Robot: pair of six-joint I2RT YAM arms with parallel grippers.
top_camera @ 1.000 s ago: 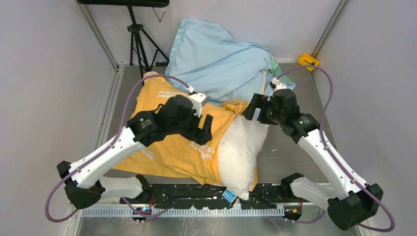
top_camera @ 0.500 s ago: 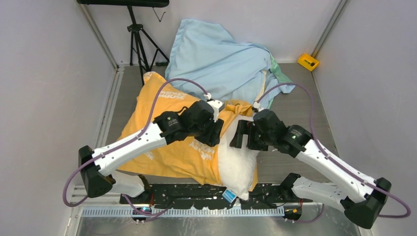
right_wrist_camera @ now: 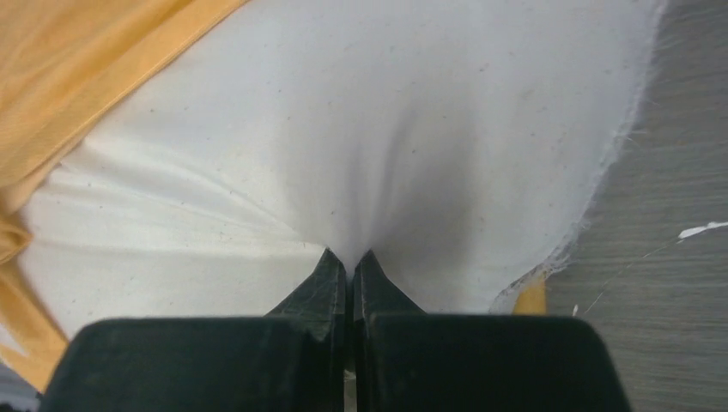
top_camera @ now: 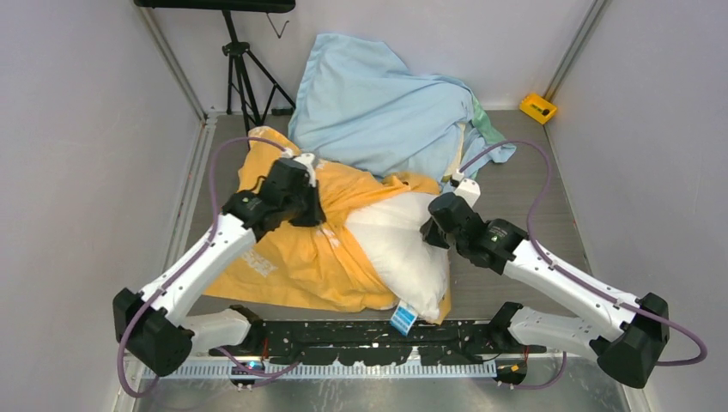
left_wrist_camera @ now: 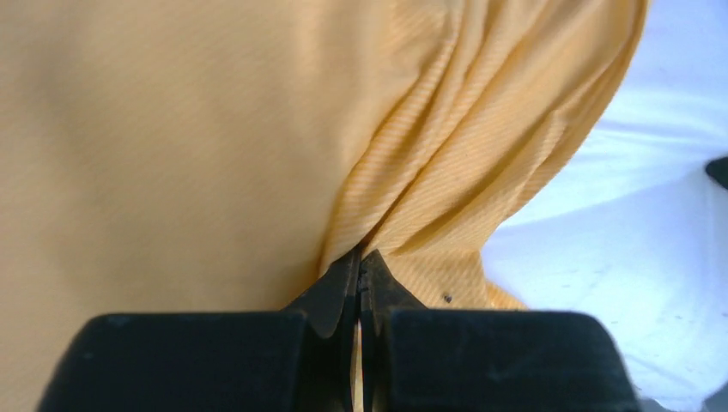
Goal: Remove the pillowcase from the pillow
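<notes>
The orange-yellow pillowcase (top_camera: 283,257) lies bunched across the table's left half, with the white pillow (top_camera: 399,249) bared at its right end and a small blue tag (top_camera: 400,319) at the near corner. My left gripper (top_camera: 311,215) is shut on a pinched fold of the pillowcase (left_wrist_camera: 429,172), fabric puckering from its tips (left_wrist_camera: 361,255). My right gripper (top_camera: 427,233) is shut on the pillow's white cover (right_wrist_camera: 386,129), which gathers into creases at the tips (right_wrist_camera: 350,256). Orange cloth (right_wrist_camera: 94,77) borders the pillow on the left in the right wrist view.
A pale light-blue cloth (top_camera: 378,103) is heaped at the back centre. A black tripod (top_camera: 245,73) stands at the back left, a small yellow block (top_camera: 537,107) at the back right. Bare grey table (top_camera: 524,189) lies right of the pillow.
Both grippers have closed, the left on the pillowcase, the right on the pillow. The left arm has drawn the orange cloth leftward, baring more white pillow. The right gripper dropped lower.
</notes>
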